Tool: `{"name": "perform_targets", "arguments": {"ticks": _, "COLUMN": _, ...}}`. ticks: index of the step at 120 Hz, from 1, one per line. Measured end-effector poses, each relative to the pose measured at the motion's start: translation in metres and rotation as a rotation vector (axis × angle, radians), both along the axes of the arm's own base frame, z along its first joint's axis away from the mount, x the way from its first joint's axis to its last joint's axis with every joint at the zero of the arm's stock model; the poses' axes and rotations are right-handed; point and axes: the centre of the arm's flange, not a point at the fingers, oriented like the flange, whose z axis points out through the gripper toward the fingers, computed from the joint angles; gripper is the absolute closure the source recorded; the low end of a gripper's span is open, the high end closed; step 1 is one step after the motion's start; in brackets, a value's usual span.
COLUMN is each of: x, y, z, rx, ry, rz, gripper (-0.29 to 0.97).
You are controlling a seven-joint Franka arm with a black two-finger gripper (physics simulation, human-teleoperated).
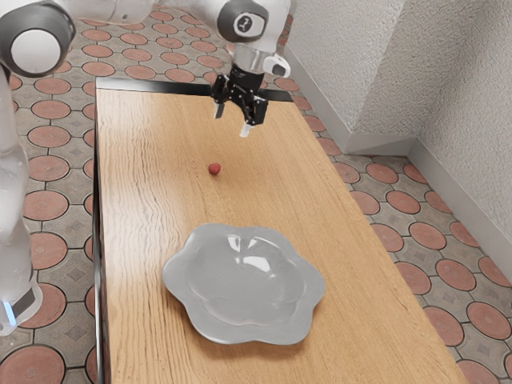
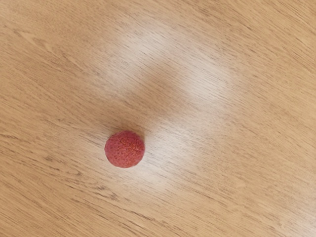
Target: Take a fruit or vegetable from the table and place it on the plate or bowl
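A small round red fruit (image 1: 214, 169) with a rough skin lies on the wooden table (image 1: 160, 160), between the far edge and the plate. In the wrist view the fruit (image 2: 125, 149) rests alone on the wood grain below my hand. A grey glossy plate (image 1: 244, 283) with a scalloped rim sits nearer the table's front. My black gripper (image 1: 233, 122) hangs in the air above the table's far part, up and toward the exterior view's right of the fruit. Its fingers stand apart with nothing between them.
The table's far edge has a dark rim (image 1: 160, 85). Tiled floor (image 1: 416, 240) surrounds the table, and a white wall (image 1: 400, 64) rises at the exterior view's right. Bare wood lies between fruit and plate.
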Motion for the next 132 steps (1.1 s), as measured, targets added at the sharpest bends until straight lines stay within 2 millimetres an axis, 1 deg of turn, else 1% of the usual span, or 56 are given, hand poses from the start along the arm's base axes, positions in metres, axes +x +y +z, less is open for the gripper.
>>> {"name": "perform_targets", "arguments": {"ticks": 9, "x": 0.003, "y": -0.017, "z": -0.012, "rx": -0.002, "ry": 0.005, "rz": -0.007, "gripper": 0.0}}
{"name": "perform_targets", "arguments": {"ticks": 17, "x": 0.003, "y": -0.022, "z": -0.023, "rx": -0.005, "ry": 0.011, "rz": 0.005, "gripper": 0.0}}
{"name": "perform_targets", "arguments": {"ticks": 32, "x": 0.0, "y": -0.005, "z": -0.029, "rx": -0.002, "ry": 0.0, "rz": 0.072, "gripper": 0.0}}
{"name": "perform_targets", "arguments": {"ticks": 41, "x": -0.003, "y": 0.002, "z": -0.037, "rx": -0.002, "ry": 0.001, "rz": 0.106, "gripper": 0.0}}
{"name": "perform_targets", "arguments": {"ticks": 52, "x": -0.008, "y": 0.0, "z": -0.048, "rx": -0.006, "ry": 0.002, "rz": 0.125, "gripper": 0.0}}
{"name": "perform_targets", "arguments": {"ticks": 64, "x": -0.012, "y": -0.005, "z": -0.053, "rx": -0.007, "ry": -0.005, "rz": 0.136, "gripper": 0.0}}
{"name": "perform_targets", "arguments": {"ticks": 78, "x": -0.023, "y": 0.001, "z": -0.059, "rx": -0.01, "ry": -0.011, "rz": 0.166, "gripper": 0.0}}
{"name": "perform_targets", "arguments": {"ticks": 92, "x": -0.023, "y": 0.003, "z": -0.063, "rx": -0.003, "ry": -0.018, "rz": 0.182, "gripper": 0.0}}
{"name": "perform_targets", "arguments": {"ticks": 97, "x": -0.025, "y": 0.004, "z": -0.067, "rx": -0.002, "ry": -0.016, "rz": 0.19, "gripper": 0.0}}
{"name": "perform_targets", "arguments": {"ticks": 113, "x": -0.03, "y": 0.017, "z": -0.079, "rx": 0.001, "ry": -0.011, "rz": 0.228, "gripper": 0.0}}
{"name": "perform_targets", "arguments": {"ticks": 125, "x": -0.032, "y": 0.023, "z": -0.083, "rx": 0.011, "ry": -0.013, "rz": 0.241, "gripper": 0.0}}
{"name": "perform_targets", "arguments": {"ticks": 132, "x": -0.035, "y": 0.033, "z": -0.086, "rx": 0.014, "ry": -0.013, "rz": 0.263, "gripper": 0.0}}
